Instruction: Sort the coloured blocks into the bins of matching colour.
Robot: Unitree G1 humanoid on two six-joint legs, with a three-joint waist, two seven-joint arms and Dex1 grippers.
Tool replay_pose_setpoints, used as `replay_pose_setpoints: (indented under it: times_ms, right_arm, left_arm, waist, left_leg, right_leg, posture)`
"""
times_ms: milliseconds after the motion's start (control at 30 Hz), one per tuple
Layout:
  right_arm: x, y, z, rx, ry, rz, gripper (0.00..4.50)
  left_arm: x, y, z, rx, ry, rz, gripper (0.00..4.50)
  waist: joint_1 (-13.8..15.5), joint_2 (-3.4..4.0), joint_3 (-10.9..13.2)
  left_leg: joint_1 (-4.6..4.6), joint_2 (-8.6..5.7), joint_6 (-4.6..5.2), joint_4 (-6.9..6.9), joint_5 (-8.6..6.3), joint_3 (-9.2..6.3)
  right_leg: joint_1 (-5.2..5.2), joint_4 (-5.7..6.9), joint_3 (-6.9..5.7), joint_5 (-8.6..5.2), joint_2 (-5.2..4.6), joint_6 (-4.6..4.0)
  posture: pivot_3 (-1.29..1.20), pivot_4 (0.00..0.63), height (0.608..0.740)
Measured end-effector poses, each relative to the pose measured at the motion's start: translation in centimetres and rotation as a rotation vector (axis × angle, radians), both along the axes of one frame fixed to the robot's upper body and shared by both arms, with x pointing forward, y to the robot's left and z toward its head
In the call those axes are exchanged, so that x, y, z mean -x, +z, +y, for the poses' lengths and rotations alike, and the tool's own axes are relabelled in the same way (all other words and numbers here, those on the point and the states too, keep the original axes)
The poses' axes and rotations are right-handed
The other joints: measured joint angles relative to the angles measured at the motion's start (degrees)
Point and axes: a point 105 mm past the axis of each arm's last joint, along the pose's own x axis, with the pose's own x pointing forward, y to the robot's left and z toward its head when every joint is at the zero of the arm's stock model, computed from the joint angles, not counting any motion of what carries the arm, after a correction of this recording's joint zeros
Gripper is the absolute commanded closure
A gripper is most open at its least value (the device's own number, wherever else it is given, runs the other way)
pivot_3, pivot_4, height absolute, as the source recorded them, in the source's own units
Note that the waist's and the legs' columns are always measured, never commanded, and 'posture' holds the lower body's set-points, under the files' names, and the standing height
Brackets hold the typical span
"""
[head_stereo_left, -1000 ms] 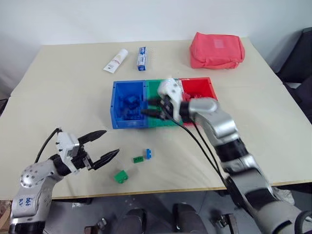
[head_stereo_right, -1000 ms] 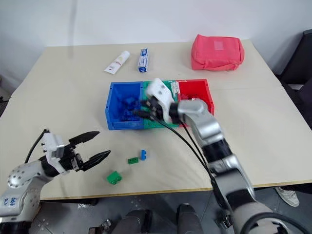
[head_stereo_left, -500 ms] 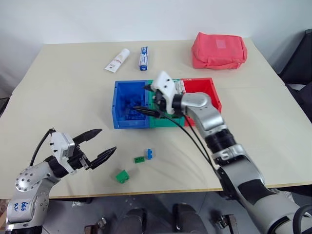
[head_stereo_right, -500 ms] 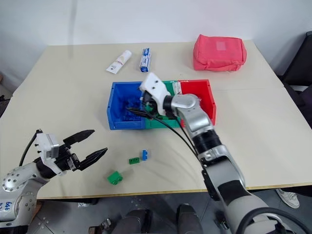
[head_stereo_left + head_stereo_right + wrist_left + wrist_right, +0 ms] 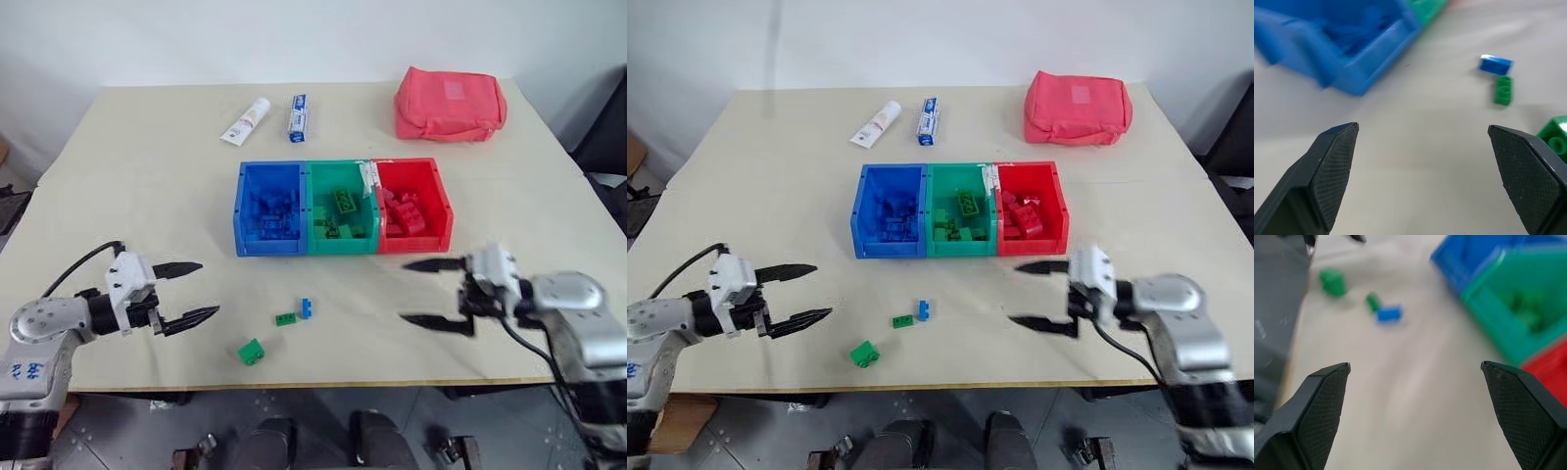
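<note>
Three joined bins stand mid-table: blue bin (image 5: 245, 191), green bin (image 5: 338, 168) and red bin (image 5: 439, 196), each holding blocks of its own colour. Loose on the table in front lie a small blue block (image 5: 306, 307), a small green block (image 5: 285, 318) and a larger green block (image 5: 251, 352). My left gripper (image 5: 194, 292) is open and empty, left of the loose blocks, pointing toward them. My right gripper (image 5: 419, 292) hangs open and empty in front of the red bin, pointing left. The left wrist view shows the blue block (image 5: 1495, 64) and the green blocks ahead.
A white tube and a white-and-blue toothpaste box (image 5: 246, 120) (image 5: 297, 113) lie at the back of the table. A pink-red fabric pouch (image 5: 450, 103) sits at the back right. The table's front edge runs just below the larger green block.
My right gripper opened over the blue bin, then swung toward me and right, down to the table's front right. The left gripper barely shifted. The camera view moved slightly.
</note>
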Motion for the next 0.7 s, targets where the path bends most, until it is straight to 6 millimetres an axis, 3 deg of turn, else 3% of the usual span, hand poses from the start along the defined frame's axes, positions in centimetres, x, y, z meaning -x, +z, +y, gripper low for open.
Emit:
replay_pose_setpoints:
  times_ms: [133,233,467,567,700]
  right_arm:
    - [0.5,-0.3,-1.0,-0.008,-0.05,-0.014,0.02]
    - [0.8,0.2,-1.2,-0.011,-0.086,-0.044,0.02]
    - [1.7,0.5,-1.0,-0.02,-0.135,-0.044,0.02]
    - [2.1,0.6,-0.4,-0.025,-0.137,-0.042,0.02]
    - [2.8,0.6,0.3,-0.028,-0.143,-0.039,0.02]
  left_arm:
    - [-0.3,0.6,-2.3,-0.017,-0.117,0.03,0.0]
    - [-0.7,1.2,-5.4,-0.052,-0.212,0.032,0.0]
    - [-1.3,-1.1,-12.8,-0.228,-0.314,0.091,0.0]
    - [-2.4,-1.4,-14.3,-0.317,-0.275,0.056,0.0]
    - [-3.2,-2.4,-14.5,-0.372,-0.225,0.065,0.0]
  waist:
    - [0.3,0.0,0.0]
    - [0.5,0.0,0.0]
    - [1.7,-0.03,0.0]
    - [1.7,-0.05,0.0]
    - [1.8,-0.06,0.0]
  left_leg:
    - [0.01,-0.01,-0.02,0.02,0.01,-0.01]
    - [-0.01,-0.07,0.0,0.04,0.01,-0.06]
    - [-0.06,-0.1,0.04,0.13,0.01,-0.05]
    - [-0.04,-0.1,0.03,0.13,0.01,0.0]
    - [-0.05,-0.1,0.03,0.14,0.02,-0.01]
  right_leg:
    - [0.0,0.07,0.05,0.0,-0.01,0.0]
    - [0.03,0.08,0.07,0.01,-0.04,0.01]
    - [0.02,0.12,0.04,0.03,0.05,0.06]
    - [0.01,0.12,0.01,0.03,0.1,0.06]
    - [0.0,0.16,0.0,0.03,0.11,0.06]
  posture:
    - [0.0,0.15,0.74]
    - [0.0,0.15,0.74]
    - [0.0,0.15,0.74]
    - [0.0,0.15,0.74]
    - [0.0,0.15,0.74]
